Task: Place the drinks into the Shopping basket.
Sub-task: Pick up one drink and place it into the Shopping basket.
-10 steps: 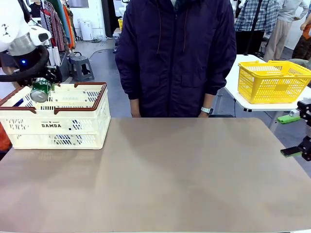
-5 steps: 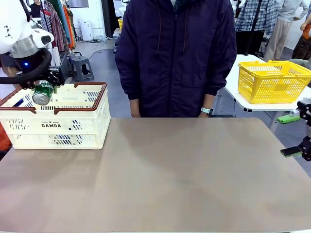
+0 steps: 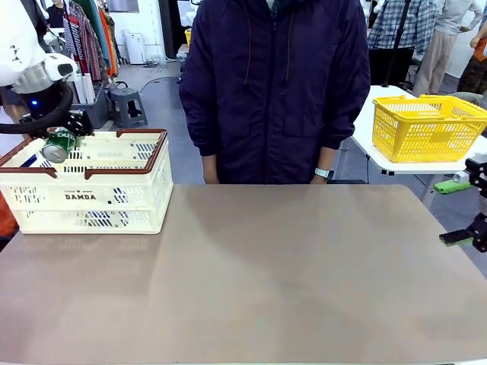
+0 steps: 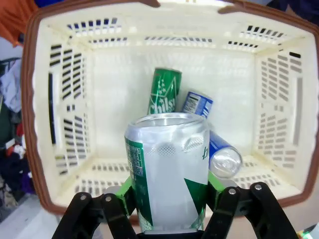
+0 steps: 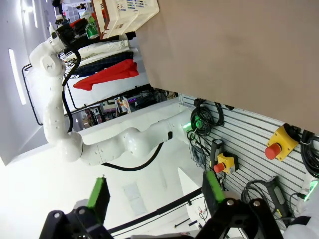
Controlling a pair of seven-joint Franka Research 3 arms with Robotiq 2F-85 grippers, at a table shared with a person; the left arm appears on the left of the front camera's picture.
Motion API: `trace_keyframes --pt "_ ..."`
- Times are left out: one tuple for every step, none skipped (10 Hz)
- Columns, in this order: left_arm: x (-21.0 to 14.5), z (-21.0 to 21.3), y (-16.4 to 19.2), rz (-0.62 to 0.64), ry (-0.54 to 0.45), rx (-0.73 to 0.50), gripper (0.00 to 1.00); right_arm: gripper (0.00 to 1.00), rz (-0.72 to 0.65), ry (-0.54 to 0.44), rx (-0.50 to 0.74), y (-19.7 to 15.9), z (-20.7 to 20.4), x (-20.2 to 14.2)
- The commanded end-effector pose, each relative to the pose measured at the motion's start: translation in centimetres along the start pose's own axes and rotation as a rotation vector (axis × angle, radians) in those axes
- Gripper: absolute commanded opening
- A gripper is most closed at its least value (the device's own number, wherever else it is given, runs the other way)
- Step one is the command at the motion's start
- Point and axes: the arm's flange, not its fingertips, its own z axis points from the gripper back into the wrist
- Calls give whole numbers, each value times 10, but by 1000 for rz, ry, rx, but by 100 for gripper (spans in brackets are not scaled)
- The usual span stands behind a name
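Observation:
My left gripper (image 3: 61, 141) is shut on a green drink can (image 3: 58, 146) and holds it over the left part of the cream Shopping basket (image 3: 114, 199) with the brown-red rim. Seen from the left wrist, the held green can (image 4: 167, 172) sits between the green pads, above the basket's inside (image 4: 65, 99). On the basket floor lie another green can (image 4: 164, 89) and two blue and white cans (image 4: 212, 144), close together. My right gripper (image 5: 155, 193) is open with nothing between its fingers; it hangs off the table's right edge (image 3: 466, 236).
A person in a dark jacket (image 3: 274, 84) stands at the far side of the brown table (image 3: 251, 274). A yellow mesh basket (image 3: 426, 125) rests on a white table at the back right.
My left gripper has carried the green can a little to the left and slightly down over the basket. The right arm has not moved.

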Motion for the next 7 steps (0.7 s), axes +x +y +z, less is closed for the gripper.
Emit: trace_keyframes --pt "32 -13 22 -16 -2 -39 0 100 22 10 -10 0 4 0" --pt "34 -29 31 22 -25 -9 0 100 22 10 -10 0 4 0" --pt "34 -49 37 42 -10 13 0 100 22 10 -10 0 4 0" --pt "31 -65 41 63 -10 41 0 100 22 10 -10 0 4 0" --pt "28 -81 44 77 12 53 0 100 22 10 -10 0 4 0" --pt "24 -92 47 86 54 52 0 100 22 10 -10 0 4 0" --pt "20 -105 45 104 81 57 0 100 22 10 -10 0 4 0"
